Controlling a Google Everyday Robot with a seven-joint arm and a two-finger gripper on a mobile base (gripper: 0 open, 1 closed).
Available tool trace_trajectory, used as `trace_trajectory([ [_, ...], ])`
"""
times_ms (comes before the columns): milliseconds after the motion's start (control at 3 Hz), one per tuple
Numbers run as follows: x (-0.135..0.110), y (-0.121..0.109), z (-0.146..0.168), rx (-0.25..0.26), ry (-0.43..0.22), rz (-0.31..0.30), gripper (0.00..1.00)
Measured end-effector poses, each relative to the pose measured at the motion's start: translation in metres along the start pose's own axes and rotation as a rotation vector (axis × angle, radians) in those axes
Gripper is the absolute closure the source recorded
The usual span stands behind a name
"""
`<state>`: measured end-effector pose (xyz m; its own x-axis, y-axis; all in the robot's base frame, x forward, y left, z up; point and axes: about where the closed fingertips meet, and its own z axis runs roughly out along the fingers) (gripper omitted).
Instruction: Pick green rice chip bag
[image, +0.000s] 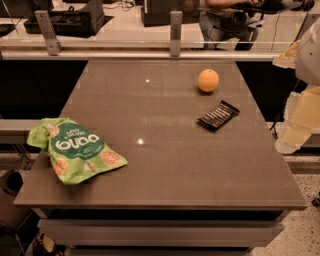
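Note:
The green rice chip bag (75, 149) lies flat on the brown table (165, 165) at its left edge, near the front corner. It is crinkly bright green with white lettering and pictures of round tan chips. My gripper (301, 117) shows as pale cream and white parts at the right edge of the camera view. It hangs beyond the table's right side, far from the bag, and nothing is seen in it.
An orange (208, 80) sits at the table's back right. A small black wrapped bar (218, 115) lies in front of it. A metal rail with glass panels (175, 47) runs behind the table. A person sits at a desk beyond it.

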<state>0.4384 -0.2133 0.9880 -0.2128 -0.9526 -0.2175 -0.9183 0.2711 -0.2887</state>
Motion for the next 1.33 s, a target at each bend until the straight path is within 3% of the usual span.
trace_trajectory([
  [333, -0.003, -0.001, 0.000, 0.007, -0.013, -0.002, 0.00],
  [667, -0.031, -0.002, 0.014, 0.002, -0.100, -0.014, 0.00],
  [1333, -0.118, 0.014, 0.060, -0.044, -0.332, -0.063, 0.00],
])
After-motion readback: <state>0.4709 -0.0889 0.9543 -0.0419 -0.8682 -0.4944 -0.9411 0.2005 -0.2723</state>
